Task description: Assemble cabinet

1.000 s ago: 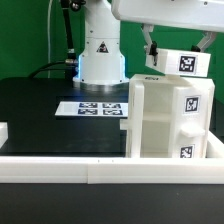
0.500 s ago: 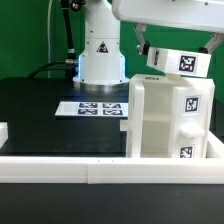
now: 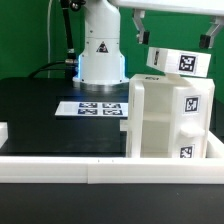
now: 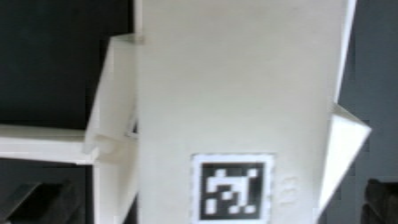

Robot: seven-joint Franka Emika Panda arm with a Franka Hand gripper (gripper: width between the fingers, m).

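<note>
— Over at three o'clock in the exterior view, is that the cabinet [image 3: 165, 115], standing upright on the black table [image 3: 40, 115]?
— Yes, and the marker board [image 3: 100, 107] lies apart from it at nine o'clock. The tagged top panel [image 3: 180, 62] rests on the body's upper edge.
— And the gripper [image 3: 176, 40]?
— Spread wide, holding nothing. One finger hangs at ten o'clock of the panel, the other at two o'clock, and neither touches it as far as I can see. The wrist view looks straight down on that panel (its tag sits at the near end).
— Which step is this?
— I judge the panel is laid but not proven seated. It looks a shade tilted, though I cannot tell whether its edges sit in their grooves.
— How to do it well?
— With the jaws wide, move only vertically near it, so no finger clips an edge and drags the panel askew. If pressing is needed, close first, come down centred, push gently and evenly, and watch that the body doesn't slide on the table
</note>
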